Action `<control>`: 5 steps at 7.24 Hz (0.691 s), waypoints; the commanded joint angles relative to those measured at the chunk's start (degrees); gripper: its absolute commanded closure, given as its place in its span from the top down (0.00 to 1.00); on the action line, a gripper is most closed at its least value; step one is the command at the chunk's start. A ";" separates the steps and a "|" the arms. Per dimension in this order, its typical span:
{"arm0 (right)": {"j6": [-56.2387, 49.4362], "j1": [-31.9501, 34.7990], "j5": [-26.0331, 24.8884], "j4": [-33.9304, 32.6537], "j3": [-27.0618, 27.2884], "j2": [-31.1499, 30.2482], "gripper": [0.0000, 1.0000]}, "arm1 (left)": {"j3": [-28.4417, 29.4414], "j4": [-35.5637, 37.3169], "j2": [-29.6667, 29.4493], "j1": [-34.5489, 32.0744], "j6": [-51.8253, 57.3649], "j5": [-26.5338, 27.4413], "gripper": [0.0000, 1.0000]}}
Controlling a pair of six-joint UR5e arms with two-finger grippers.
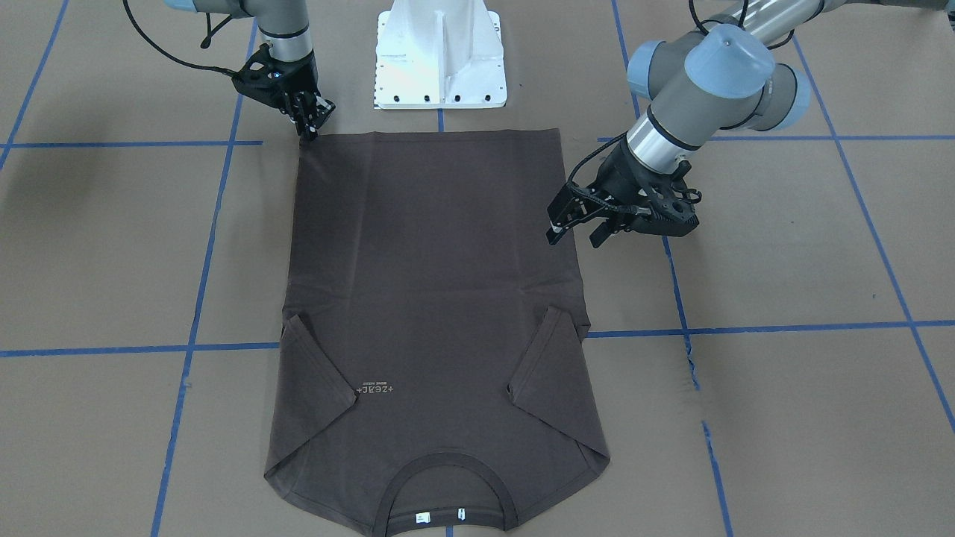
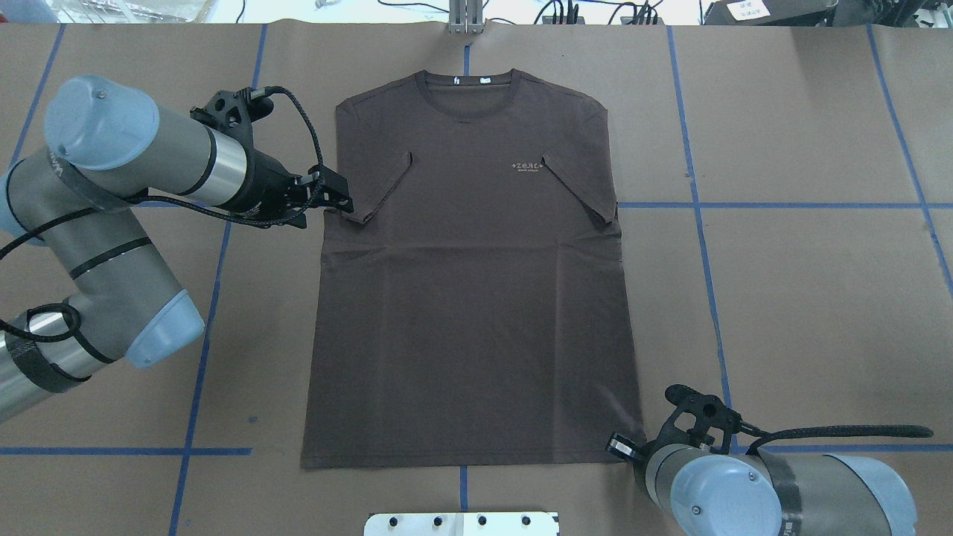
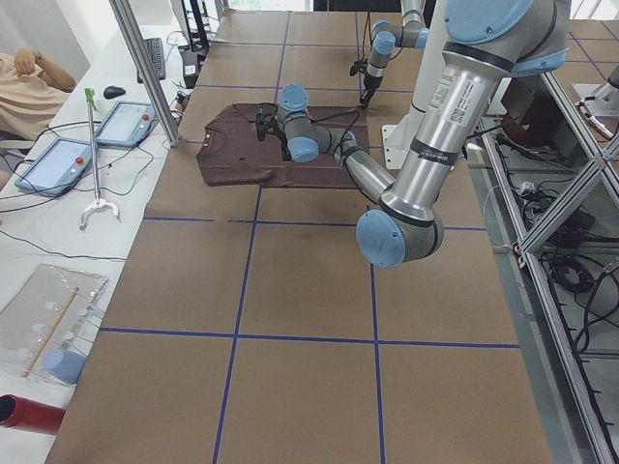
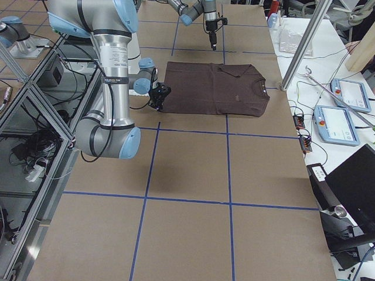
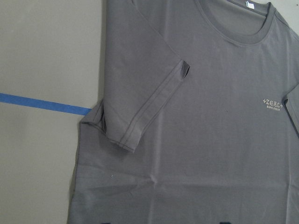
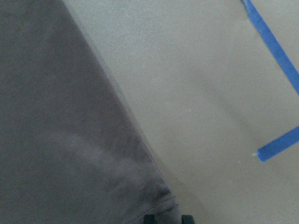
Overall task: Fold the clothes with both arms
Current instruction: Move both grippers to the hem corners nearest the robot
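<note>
The dark brown T-shirt (image 1: 433, 261) lies flat and face up on the brown table, with both sleeves folded in over the chest. Its collar points away from my base in the overhead view (image 2: 476, 298). My left gripper (image 1: 576, 235) is open and empty. It hovers at the shirt's side edge by the folded sleeve (image 2: 342, 199). The left wrist view shows that sleeve and the pale lettering (image 5: 273, 102). My right gripper (image 1: 309, 128) sits on the hem corner nearest my base (image 2: 619, 447), its fingers still closing on the flat corner (image 6: 163, 203).
The white bolted pedestal base (image 1: 440, 60) stands just behind the hem. Blue tape lines (image 2: 782, 205) cross the table. A metal post (image 3: 145, 68) and tablets (image 3: 58, 164) stand past the collar end, and an operator sits there.
</note>
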 commanded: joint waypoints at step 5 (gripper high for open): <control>-0.09 1.15 0.26 -2.96 3.55 0.28 0.00 | -1.75 0.17 -0.26 0.61 -5.99 1.78 0.84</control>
